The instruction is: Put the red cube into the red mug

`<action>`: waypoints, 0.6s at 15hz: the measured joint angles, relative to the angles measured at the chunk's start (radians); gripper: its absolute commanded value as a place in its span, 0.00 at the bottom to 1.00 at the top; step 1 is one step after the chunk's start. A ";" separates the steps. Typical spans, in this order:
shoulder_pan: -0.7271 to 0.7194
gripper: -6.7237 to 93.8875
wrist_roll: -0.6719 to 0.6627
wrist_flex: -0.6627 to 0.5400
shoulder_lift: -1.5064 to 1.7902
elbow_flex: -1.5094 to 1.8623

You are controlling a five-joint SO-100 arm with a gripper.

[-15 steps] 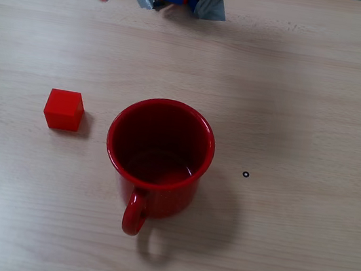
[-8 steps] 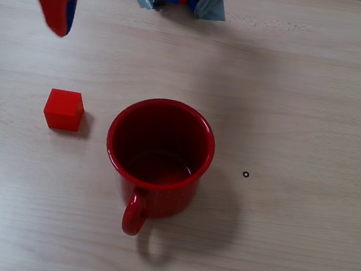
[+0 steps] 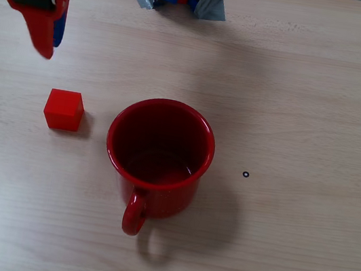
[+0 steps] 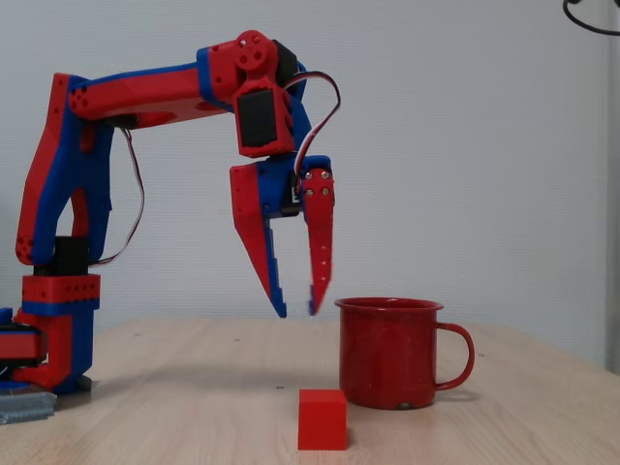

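Both fixed views are bright, evenly lit and sharp; soft shadows fall beside the red mug [image 3: 159, 154]; its glossy rim glints faintly.

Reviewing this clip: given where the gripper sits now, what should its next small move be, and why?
Probably carry the gripper over the red cube and lower it. Its jaws are open and empty, hanging in the air, and the overhead fixed view shows it up-picture of the cube. The cube rests on the table, apart from the red mug, so a straight descent looks unobstructed.
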 measured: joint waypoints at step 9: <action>0.015 0.53 -0.071 -0.156 -0.011 0.206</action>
